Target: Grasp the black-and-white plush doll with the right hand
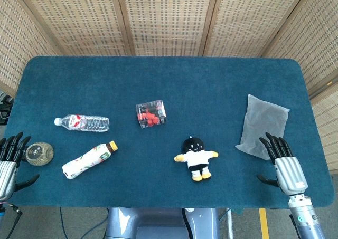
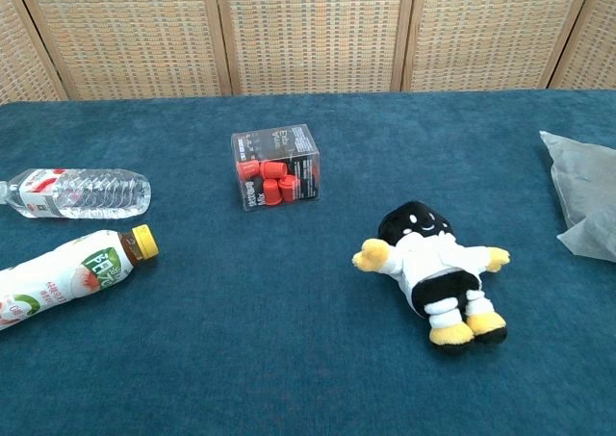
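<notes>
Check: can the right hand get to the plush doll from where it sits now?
Probably yes. The right hand is open at the table's near right edge, and the plush doll lies apart from everything, with bare cloth between them. The grey bag sits further back, off that path.

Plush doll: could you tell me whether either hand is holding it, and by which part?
Nothing is held. The plush doll lies untouched; right hand and left hand are open.
</notes>
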Controlling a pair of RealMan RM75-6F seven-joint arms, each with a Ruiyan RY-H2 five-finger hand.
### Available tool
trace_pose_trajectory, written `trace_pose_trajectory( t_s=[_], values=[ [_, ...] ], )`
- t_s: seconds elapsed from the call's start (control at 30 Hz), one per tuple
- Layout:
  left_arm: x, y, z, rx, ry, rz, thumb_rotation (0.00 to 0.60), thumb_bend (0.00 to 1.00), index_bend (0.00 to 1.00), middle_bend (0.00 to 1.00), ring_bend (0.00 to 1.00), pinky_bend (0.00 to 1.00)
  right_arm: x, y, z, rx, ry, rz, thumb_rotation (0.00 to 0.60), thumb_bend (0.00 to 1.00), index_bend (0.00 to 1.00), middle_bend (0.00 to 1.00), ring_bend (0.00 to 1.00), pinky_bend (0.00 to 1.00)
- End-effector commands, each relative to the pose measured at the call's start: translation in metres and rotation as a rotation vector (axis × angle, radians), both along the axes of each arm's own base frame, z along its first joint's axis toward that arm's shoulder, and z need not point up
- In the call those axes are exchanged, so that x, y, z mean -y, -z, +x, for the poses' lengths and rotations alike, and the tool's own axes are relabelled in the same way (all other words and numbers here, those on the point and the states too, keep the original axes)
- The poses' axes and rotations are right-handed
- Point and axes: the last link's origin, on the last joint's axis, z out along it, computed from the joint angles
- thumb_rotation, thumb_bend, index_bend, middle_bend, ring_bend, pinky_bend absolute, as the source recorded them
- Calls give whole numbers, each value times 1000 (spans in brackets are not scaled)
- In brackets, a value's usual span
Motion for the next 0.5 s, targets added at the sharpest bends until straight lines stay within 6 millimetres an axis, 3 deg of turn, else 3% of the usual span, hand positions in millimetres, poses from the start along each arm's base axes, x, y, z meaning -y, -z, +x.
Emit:
trace_pose_trajectory(
  t_s=[0.03, 0.3, 0.5],
  values=[
    [0, 0, 0, 1, 0, 1, 600, 0, 0, 0, 0, 0, 1, 1, 0, -2, -2, 4, 600, 213, 127, 0, 0, 0],
    [-3, 1, 1, -1, 3, 1, 600, 0, 0, 0, 0, 0, 20, 6, 21, -17, -100, 71, 600, 214, 175, 0, 0, 1],
    [-6, 1, 1, 2, 1, 2, 600, 0, 0, 0, 0, 0, 46, 17, 52, 0, -214, 185, 600, 211, 203, 0, 0, 6]
  ],
)
